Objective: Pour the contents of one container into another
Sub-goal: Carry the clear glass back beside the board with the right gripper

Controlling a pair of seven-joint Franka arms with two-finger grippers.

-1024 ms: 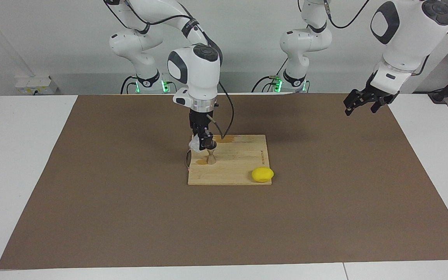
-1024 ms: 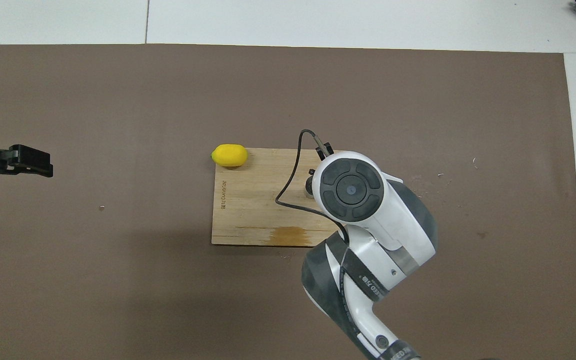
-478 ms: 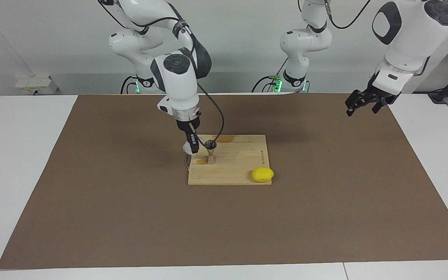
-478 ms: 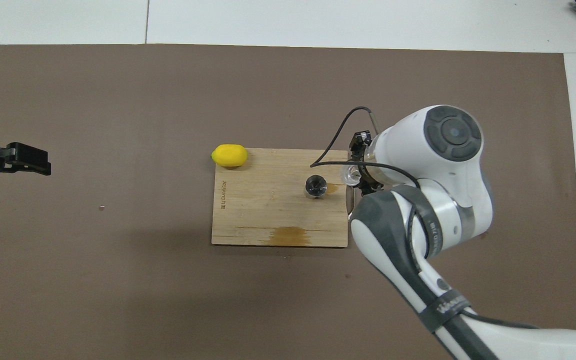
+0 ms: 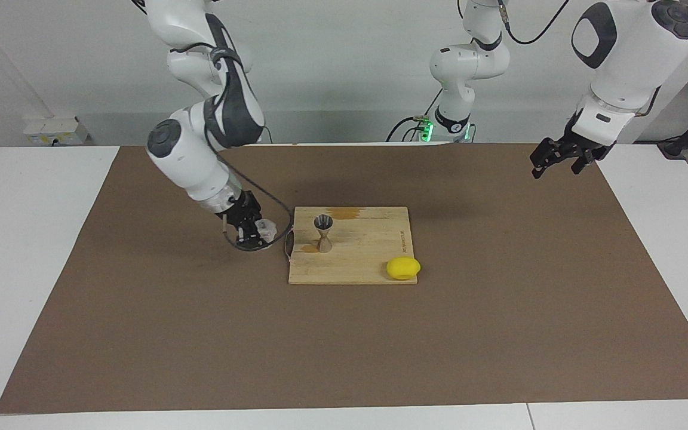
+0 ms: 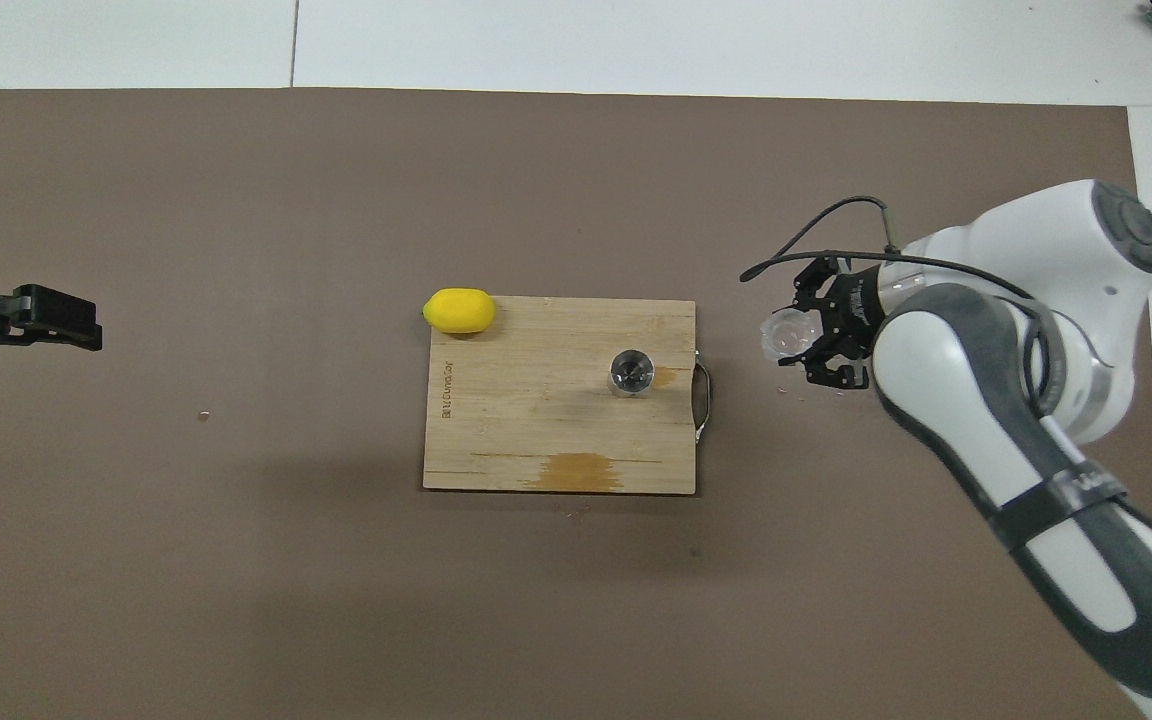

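1. A brown mat (image 5: 344, 334) covers most of a white table (image 5: 27, 239), whose bare white top shows at both ends and along the edge farthest from the robots.
2. A pale grey wall (image 5: 350, 65) rises past the robots' end of the table, and green lights glow at the two arm bases.
3. A wooden cutting board (image 5: 362, 263) lies near the middle of the mat, with a darker stain at its edge nearest the robots and a metal handle on its side toward the right arm's end.
4. The metal jigger (image 5: 323, 233) stands upright on the board, toward that handle side.
5. A lemon (image 5: 403, 268) sits at the board's corner farthest from the robots, toward the left arm's end.
6. The right gripper (image 5: 252, 230) is clamped on the clear glass tumbler (image 5: 266, 227), held over the mat just beside the board's handle side, apart from the jigger.
7. The left gripper (image 5: 553, 165) waits with its claw wide and holding nothing, raised over the mat's edge at the left arm's end.
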